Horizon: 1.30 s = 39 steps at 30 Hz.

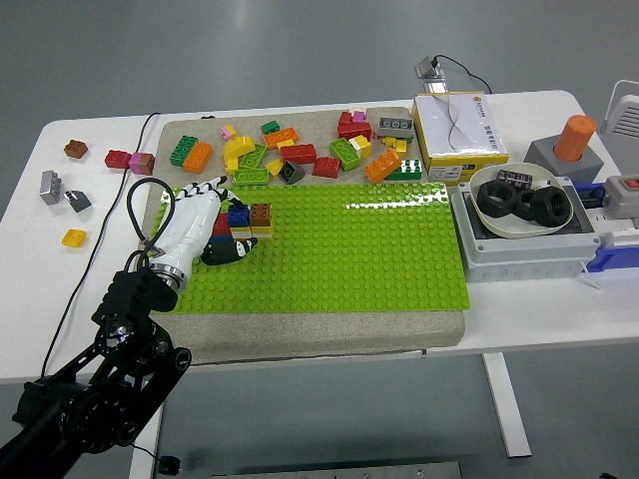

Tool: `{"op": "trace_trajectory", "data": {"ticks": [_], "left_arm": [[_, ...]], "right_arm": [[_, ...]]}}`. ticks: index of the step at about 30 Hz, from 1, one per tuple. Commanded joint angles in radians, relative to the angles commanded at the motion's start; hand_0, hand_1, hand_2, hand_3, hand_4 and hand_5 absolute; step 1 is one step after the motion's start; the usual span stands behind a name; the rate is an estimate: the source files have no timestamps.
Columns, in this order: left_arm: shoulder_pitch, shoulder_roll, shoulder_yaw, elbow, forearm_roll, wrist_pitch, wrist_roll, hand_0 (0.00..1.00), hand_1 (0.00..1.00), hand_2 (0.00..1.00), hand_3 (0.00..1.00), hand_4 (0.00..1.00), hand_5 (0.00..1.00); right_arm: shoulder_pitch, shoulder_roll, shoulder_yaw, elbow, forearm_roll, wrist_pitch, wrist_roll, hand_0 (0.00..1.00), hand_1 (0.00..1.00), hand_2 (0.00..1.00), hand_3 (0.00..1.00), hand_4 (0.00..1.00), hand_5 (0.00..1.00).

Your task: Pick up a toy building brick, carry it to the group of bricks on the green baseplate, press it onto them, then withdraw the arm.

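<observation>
- The left hand (195, 222) lies over the left part of the green baseplate (359, 249), just beside the group of bricks (248, 218) that stands there.
- Its white back faces up toward the camera, and the fingers (205, 186) are spread along the far edge of the baseplate; the dark thumb (228, 249) points to the right, under the group.
- I see no brick held in this hand. The fingers look loose and open, though a small brick under the palm would be hidden.
- The group shows blue, brown, yellow and red bricks, touching each other. Its left side is partly covered by the hand.
- Many loose bricks (300, 150) lie in a pile on the grey mat behind the baseplate, and a few more (120, 158) lie on the white surface (529, 309) at the left.
- My judgement: the pressing step seems finished or nearly so, because the hand is empty beside the group. What is left is to withdraw the arm toward the left.
- The right arm is not visible.
</observation>
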Motion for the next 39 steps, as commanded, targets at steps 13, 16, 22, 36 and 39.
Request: {"op": "trace_trajectory", "data": {"ticks": [13,16,22,36,39], "left_arm": [[-0.018,-0.019,0.001,0.107,0.000,0.023,-0.020,0.998,0.975,0.984,0.610,0.906,0.319],[-0.020,-0.021,-0.002,0.114,0.000,0.027,-0.025,0.998,0.975,0.984,0.610,0.906,0.319],[-0.025,-0.025,0.004,0.121,-0.001,0.029,-0.030,0.998,0.973,0.983,0.609,0.913,0.331],[-0.028,-0.029,0.009,0.134,-0.002,0.015,-0.017,0.998,0.974,0.983,0.606,0.901,0.329],[-0.027,-0.029,0.007,0.136,-0.002,0.013,-0.015,0.998,0.974,0.983,0.606,0.901,0.329]], "right_arm": [[0.004,-0.001,0.001,0.000,-0.003,0.001,0.001,0.590,0.561,0.626,0.665,0.656,0.733],[0.005,-0.001,0.002,0.000,-0.004,0.002,0.001,0.590,0.561,0.626,0.665,0.656,0.733],[0.007,0.000,0.004,0.000,-0.005,0.003,0.001,0.589,0.562,0.625,0.666,0.657,0.729],[0.007,0.000,0.005,0.000,-0.003,0.002,0.003,0.590,0.561,0.625,0.668,0.666,0.714],[0.008,-0.001,0.006,0.000,-0.003,0.002,0.003,0.590,0.561,0.625,0.668,0.666,0.714]]}}
